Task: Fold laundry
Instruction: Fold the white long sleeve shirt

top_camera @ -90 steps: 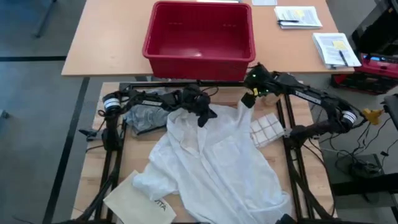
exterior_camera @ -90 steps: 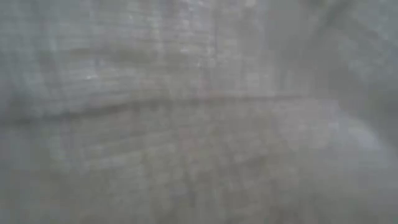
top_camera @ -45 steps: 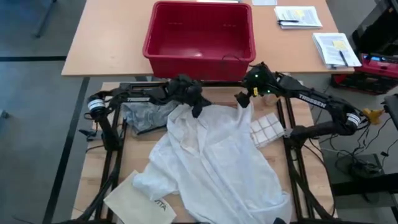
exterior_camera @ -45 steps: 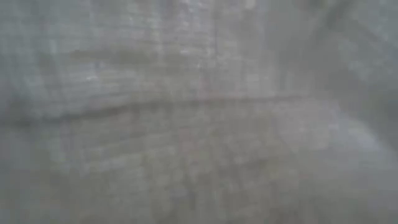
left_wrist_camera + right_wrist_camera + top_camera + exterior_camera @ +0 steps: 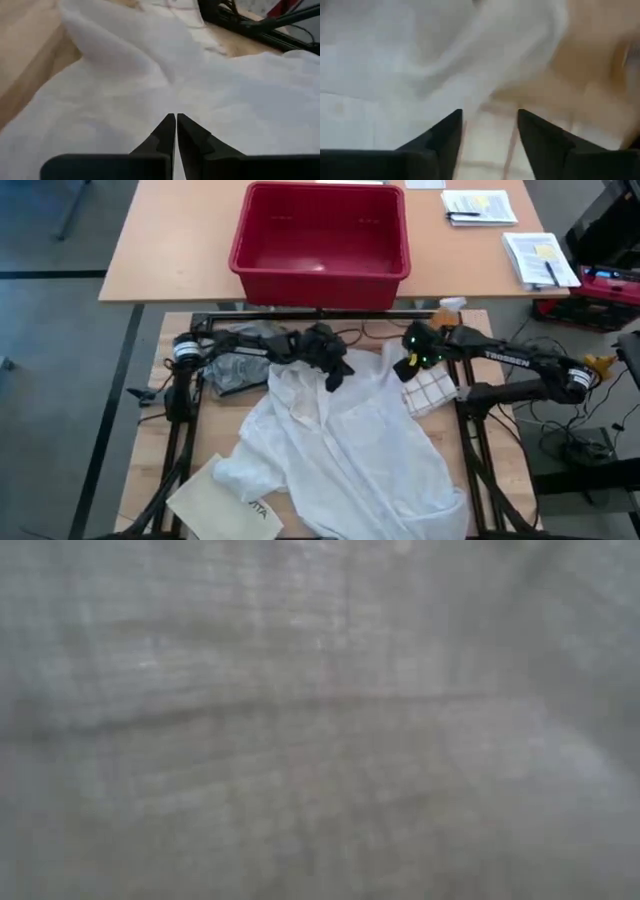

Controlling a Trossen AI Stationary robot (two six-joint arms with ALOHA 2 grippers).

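Observation:
The large white button-front shirt (image 5: 350,440) lies spread and rumpled across the table's middle, reaching past the near edge. A crumpled grey T-shirt (image 5: 232,368) lies at the far left, beside the shirt. My left gripper (image 5: 335,372) is shut and stands over the shirt's collar end (image 5: 225,90). My right gripper (image 5: 403,367) is open at the shirt's far right corner, over the shirt's edge (image 5: 395,60) and a white checked cloth (image 5: 432,388). Cloth (image 5: 320,720) fills the whole low view. My left gripper (image 5: 175,117) points its shut fingertips slanting down at the white shirt near the collar end. Nothing shows pinched between them. I cannot tell whether the tips touch the cloth.
A red bin (image 5: 320,265) stands on the table beyond the far edge, with papers (image 5: 480,205) to its right. A stiff pale beige printed bag (image 5: 220,502) lies at the near left corner. The checked cloth (image 5: 490,145) lies folded at the right edge.
My left gripper went toward the far left, then came back over the shirt's collar end. My right gripper moved toward the near and right edges, over the checked cloth. The shirt lies about as it did.

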